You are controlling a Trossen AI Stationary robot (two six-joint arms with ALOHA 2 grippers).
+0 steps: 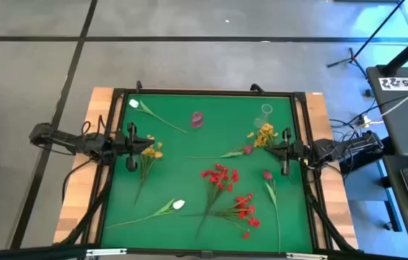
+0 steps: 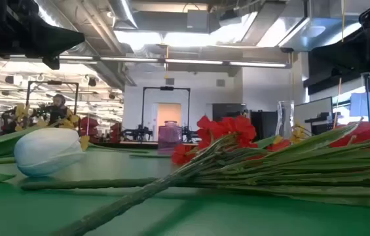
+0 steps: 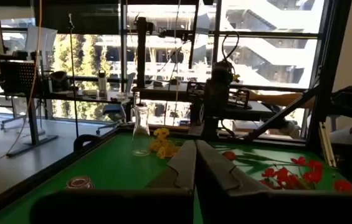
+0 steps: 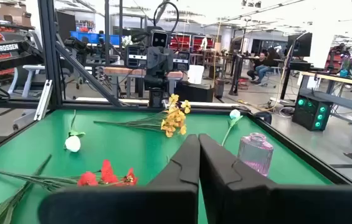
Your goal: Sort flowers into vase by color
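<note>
No flower has yet been placed in a vase. Left gripper (image 1: 133, 141) and right gripper (image 1: 285, 149) are held at the table's side edges, fingers closed together, nothing grasped. Red flowers (image 1: 220, 178) lie mid-table, the pink vase (image 1: 198, 119) and clear vase (image 1: 266, 112) toward the far edge. A single stem should be gripped low, clear of overlapping neighbours

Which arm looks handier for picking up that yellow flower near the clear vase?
Probably the right. Its gripper sits beside the yellow flower and clear vase; the left gripper waits across the table.
</note>
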